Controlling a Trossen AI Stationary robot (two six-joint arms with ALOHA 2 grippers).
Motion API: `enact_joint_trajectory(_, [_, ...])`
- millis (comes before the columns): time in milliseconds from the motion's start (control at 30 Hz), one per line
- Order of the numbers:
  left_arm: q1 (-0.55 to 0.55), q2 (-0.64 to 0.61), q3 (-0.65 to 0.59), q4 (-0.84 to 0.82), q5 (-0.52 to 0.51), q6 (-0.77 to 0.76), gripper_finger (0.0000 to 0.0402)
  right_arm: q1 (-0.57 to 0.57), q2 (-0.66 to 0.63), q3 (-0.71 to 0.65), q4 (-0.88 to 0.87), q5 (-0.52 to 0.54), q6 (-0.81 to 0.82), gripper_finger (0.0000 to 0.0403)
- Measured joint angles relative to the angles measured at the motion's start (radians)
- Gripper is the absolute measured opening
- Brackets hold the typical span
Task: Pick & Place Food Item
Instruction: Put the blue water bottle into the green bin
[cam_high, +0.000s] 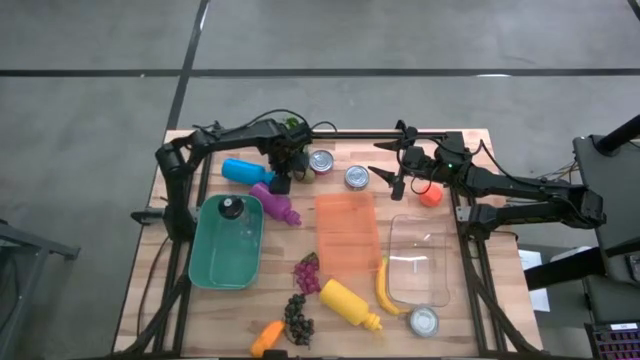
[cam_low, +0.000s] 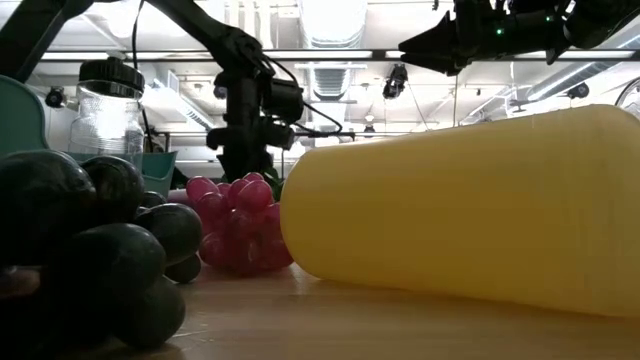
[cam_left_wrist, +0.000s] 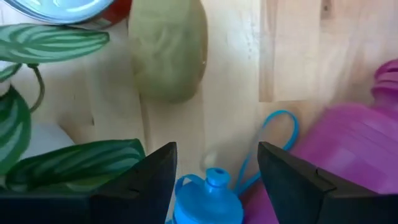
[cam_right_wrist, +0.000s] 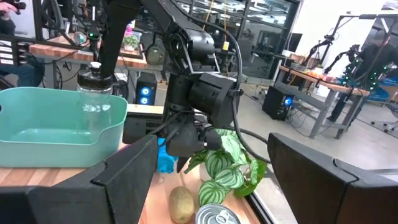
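Observation:
A green-brown kiwi (cam_left_wrist: 168, 53) lies on the wooden table beside a tin can (cam_left_wrist: 59, 7) and a striped-leaf plant (cam_left_wrist: 56, 163). The right wrist view shows the kiwi (cam_right_wrist: 181, 204) too. My left gripper (cam_left_wrist: 214, 168) points down, open, low over the table at the back, just left (cam_high: 279, 183) of centre. The kiwi lies a little beyond its fingertips. The cap of a blue bottle (cam_left_wrist: 208, 194) shows between the fingers, with a purple bottle (cam_left_wrist: 348, 162) beside it. My right gripper (cam_right_wrist: 211, 180) hangs open and level above the table's far right (cam_high: 385, 178), holding nothing.
A teal bin (cam_high: 205, 262) holding a jar (cam_high: 232, 208) sits at the left. An orange tray (cam_high: 347, 235) and a clear tub (cam_high: 418, 258) are in the middle. Near the front lie a banana (cam_high: 383, 285), a yellow bottle (cam_high: 350, 303), pink grapes (cam_high: 307, 273), dark grapes (cam_high: 297, 318) and a carrot (cam_high: 267, 338).

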Motion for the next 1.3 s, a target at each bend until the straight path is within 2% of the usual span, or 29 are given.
enact_joint_trajectory(867, [0.033,0.001,-0.118,0.108,-0.013,0.026,0.0230,0.000,0.000,0.000,0.000,0.000,0.000,0.0305])
enact_joint_trajectory(1300, [0.045,0.001,-0.124,0.122,-0.021,0.026,0.0230,0.000,0.000,0.000,0.000,0.000,0.000,0.0305])
